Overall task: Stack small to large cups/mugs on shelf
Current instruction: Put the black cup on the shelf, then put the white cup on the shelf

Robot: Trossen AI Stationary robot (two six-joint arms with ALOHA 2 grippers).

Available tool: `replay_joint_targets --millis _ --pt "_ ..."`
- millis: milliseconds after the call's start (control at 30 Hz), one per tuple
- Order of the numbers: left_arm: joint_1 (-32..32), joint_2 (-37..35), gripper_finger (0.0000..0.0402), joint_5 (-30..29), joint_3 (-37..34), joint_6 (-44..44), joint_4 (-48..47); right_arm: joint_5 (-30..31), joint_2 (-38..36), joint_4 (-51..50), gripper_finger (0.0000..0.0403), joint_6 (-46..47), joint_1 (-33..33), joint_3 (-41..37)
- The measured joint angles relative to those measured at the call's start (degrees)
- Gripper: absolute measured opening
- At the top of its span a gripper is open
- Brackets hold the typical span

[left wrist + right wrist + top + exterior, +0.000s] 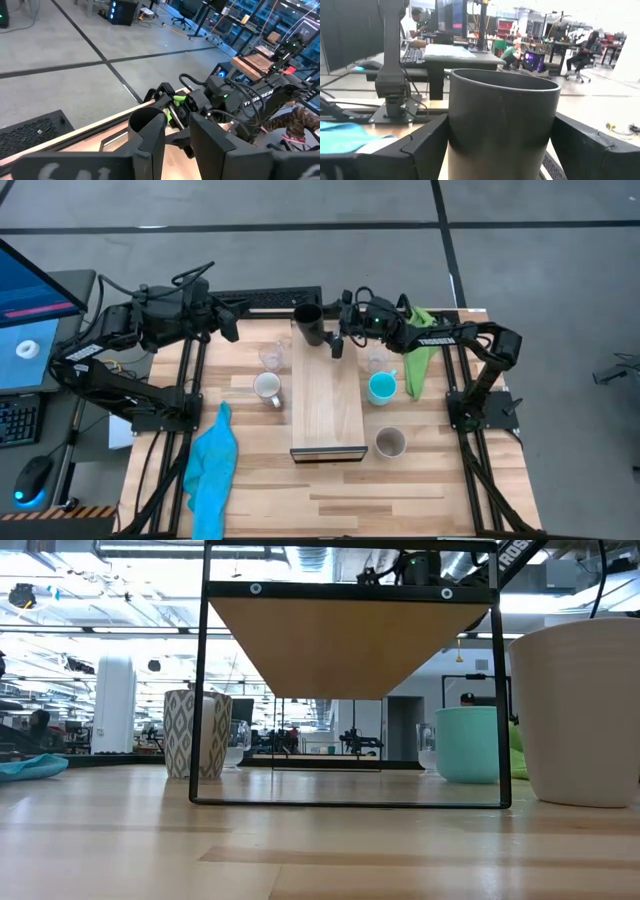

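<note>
A black cup [308,323] stands upright over the far end of the shelf [326,415], a light-wood plank. My right gripper [322,332] reaches in from the table's right and is shut on the cup [502,115]. My left gripper [232,330] hangs raised over the far left of the table, narrowly open [178,150] with nothing between its fingers. On the tabletop, left of the shelf, are a white mug [267,387] and a clear glass cup [271,357]. To the right are another glass [377,359], a turquoise mug [382,388] and a beige-grey cup [389,443]. My right gripper pinches the black cup's side wall [462,145] between its two fingers, one on each side, below the rim. The fingers come level from the table's right. The cup sits upright in the hold; whether its bottom rests on the shelf does not show.
A blue cloth [213,465] lies at the near left and a green cloth [420,350] at the far right by the right arm. The near stretch of the shelf top is bare wood. A desk with a screen stands left of the table.
</note>
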Motion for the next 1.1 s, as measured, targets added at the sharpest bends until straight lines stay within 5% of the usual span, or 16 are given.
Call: replay_joint_targets --millis 333,633,1100 --pt "0.0 0.0 0.008 0.0 0.0 0.02 0.0 0.19 -0.04 -0.81 0.0332 0.62 0.06 0.02" --pt "0.0 0.0 0.008 1.47 0.0 0.67 -0.04 1.36 -0.03 -1.82 0.0394 2.67 0.19 0.03" --pt "-0.07 -0.02 0.008 2.41 0.02 0.85 -0.04 1.28 -5.09 -9.84 0.0395 3.9 0.24 0.02"
